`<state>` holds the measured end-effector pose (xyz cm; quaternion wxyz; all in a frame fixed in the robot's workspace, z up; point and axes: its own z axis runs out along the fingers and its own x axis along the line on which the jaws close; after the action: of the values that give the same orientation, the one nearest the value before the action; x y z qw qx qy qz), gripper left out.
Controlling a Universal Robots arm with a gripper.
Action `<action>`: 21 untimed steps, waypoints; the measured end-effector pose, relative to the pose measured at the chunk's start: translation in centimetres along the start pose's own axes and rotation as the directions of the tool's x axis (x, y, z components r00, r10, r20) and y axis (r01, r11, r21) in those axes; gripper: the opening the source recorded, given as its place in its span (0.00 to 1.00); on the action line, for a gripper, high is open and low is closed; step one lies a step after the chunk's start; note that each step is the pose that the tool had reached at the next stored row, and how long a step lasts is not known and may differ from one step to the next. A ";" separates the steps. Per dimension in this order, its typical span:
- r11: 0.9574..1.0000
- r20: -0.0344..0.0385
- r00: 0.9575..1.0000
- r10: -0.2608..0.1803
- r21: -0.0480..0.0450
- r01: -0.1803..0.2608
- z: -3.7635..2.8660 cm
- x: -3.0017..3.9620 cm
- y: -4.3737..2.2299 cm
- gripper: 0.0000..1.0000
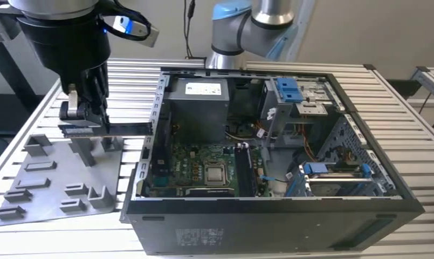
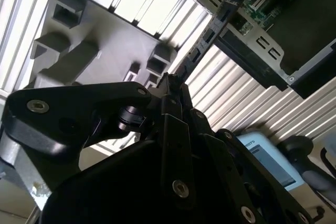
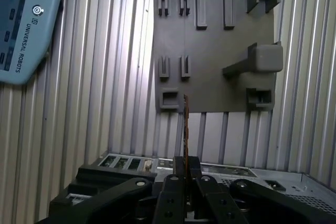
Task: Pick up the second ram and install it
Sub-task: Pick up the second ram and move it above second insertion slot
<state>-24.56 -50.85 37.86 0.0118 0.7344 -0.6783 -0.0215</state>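
Because the second ram is a thin, flat strip, it is gripped across its two broad faces: the jaws are closed hard on it, with no gap left beyond the strip's own thickness. It is held level on its long edge, and about equal lengths project from the jaws on both sides. This hold is judged to leave the contact edge free for seating. Directly beneath the jaws lies the grey holder plate on the ribbed worktop, and the strip appears to be carried just clear of its upright posts. The black motherboard slots are found well apart from the jaws, inside the case.
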 end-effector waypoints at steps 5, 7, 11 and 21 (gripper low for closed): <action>1.000 0.000 1.000 0.000 0.000 0.000 -0.03 0.07 -0.83 0.15; 1.000 0.000 1.000 0.000 0.000 0.000 -0.05 0.09 -1.19 0.15; 1.000 0.000 1.000 0.000 0.000 0.000 -0.07 0.15 -1.87 0.15; 1.000 0.000 1.000 0.000 0.000 0.000 -0.15 0.28 -3.52 0.15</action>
<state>-21.02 -50.85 37.84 0.0118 0.7344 -0.6783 -0.0215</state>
